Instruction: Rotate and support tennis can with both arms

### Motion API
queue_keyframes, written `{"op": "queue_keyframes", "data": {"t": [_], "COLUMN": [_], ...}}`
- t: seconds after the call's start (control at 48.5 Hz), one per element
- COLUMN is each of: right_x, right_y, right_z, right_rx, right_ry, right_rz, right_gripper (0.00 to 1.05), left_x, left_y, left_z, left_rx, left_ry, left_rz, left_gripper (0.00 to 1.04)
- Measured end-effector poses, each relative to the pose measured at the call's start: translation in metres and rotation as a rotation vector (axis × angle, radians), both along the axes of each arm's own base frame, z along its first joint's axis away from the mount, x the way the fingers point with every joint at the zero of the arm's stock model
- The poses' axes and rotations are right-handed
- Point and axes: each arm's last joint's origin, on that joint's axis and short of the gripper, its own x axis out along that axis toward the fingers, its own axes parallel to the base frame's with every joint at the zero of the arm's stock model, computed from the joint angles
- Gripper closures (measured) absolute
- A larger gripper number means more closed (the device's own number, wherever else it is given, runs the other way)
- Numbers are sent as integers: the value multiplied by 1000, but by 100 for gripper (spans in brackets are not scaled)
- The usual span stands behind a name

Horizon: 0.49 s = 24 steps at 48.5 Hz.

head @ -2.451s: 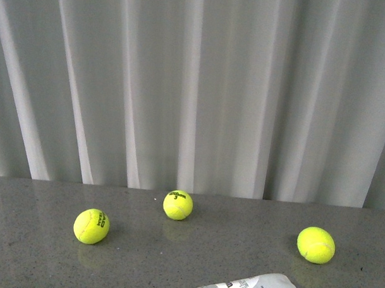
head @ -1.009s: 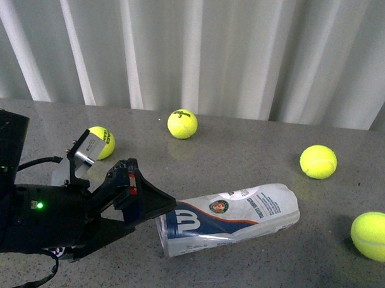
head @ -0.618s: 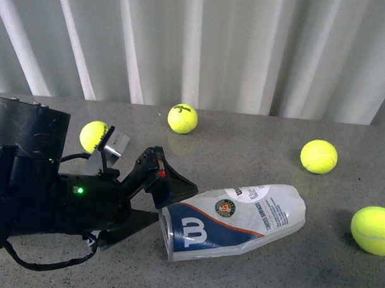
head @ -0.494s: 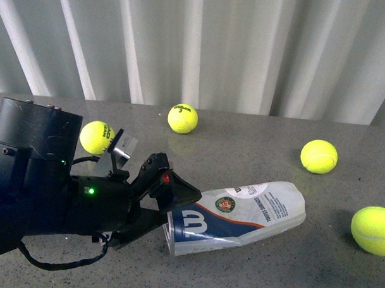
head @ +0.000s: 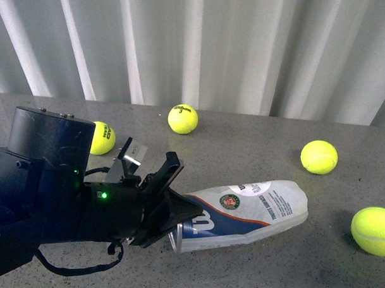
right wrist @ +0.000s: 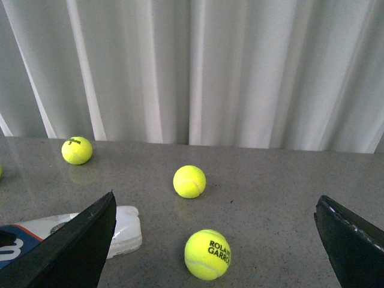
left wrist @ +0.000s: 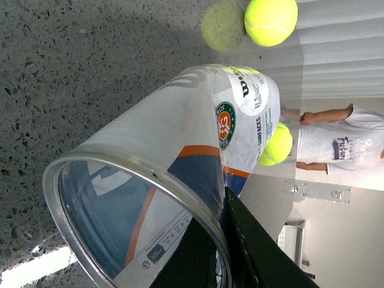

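Four yellow tennis balls dot the grey speckled table point(head: 256, 137) in the front view. One ball point(head: 182, 118) sits close to the far edge under the white curtain point(head: 246, 51). A second ball point(head: 104, 138) is half hidden behind the left arm point(head: 58, 196). A third ball point(head: 319, 156) lies toward the right edge, and a fourth ball point(head: 371, 230) lies right at that edge. The tennis can point(head: 257, 206) lies on its side toward the near edge, roughly midway between the left and right edges. Its closed end points right and its open end is at the left gripper point(head: 187, 214).

In the left wrist view the tennis can point(left wrist: 180, 156) fills the middle, with its silvery rim point(left wrist: 108, 165) closest to the camera. The left gripper point(left wrist: 223, 240) has its black fingers point(left wrist: 264, 255) drawn close together, one inside the mouth and one outside, pinching the can's wall at the rim. Two balls show beyond it, one ball point(left wrist: 271, 21) clear of the can and another ball point(left wrist: 278, 144) partly behind it. A person in a white shirt point(left wrist: 336, 141) stands in the background.

In the right wrist view the right gripper point(right wrist: 215, 201) hangs above the table point(right wrist: 270, 180) with its fingers point(right wrist: 84, 246) spread wide apart, holding nothing. The can's closed end point(right wrist: 123, 231) lies just beside one finger. Three balls lie ahead: a ball point(right wrist: 77, 150) near the far edge, a ball point(right wrist: 189, 181) in the middle, and a ball point(right wrist: 207, 254) printed ROLAND GARROS nearest the camera.
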Motion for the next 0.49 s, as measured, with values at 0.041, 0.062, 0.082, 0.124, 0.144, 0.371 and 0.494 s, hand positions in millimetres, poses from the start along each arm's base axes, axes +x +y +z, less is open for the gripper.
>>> {"op": "queue_keyframes", "data": {"t": [0.041, 0.062, 0.082, 0.124, 0.144, 0.371, 0.494], "right_x": [0, 0, 0, 0, 0, 0, 0], "right_y": [0, 0, 0, 0, 0, 0, 0], "right_z": [0, 0, 0, 0, 0, 0, 0], "right_rx": [0, 0, 0, 0, 0, 0, 0], "right_ry": [0, 0, 0, 0, 0, 0, 0], "right_rz": [0, 0, 0, 0, 0, 0, 0], "right_gripper": [7, 7, 7, 7, 7, 7, 7], "left_x": [0, 0, -1, -1, 0, 11, 19], "left_y": [1, 1, 2, 4, 6, 35, 50], "left_z": [0, -1, -1, 1, 2, 64, 153], "left_rx": [0, 2, 5, 9, 13, 93, 275], "left_ry": [3, 9, 17, 23, 25, -69, -286], "left_rz": [2, 3, 6, 6, 6, -3, -57], "left_gripper": [101, 101, 101, 101, 101, 101, 101]}}
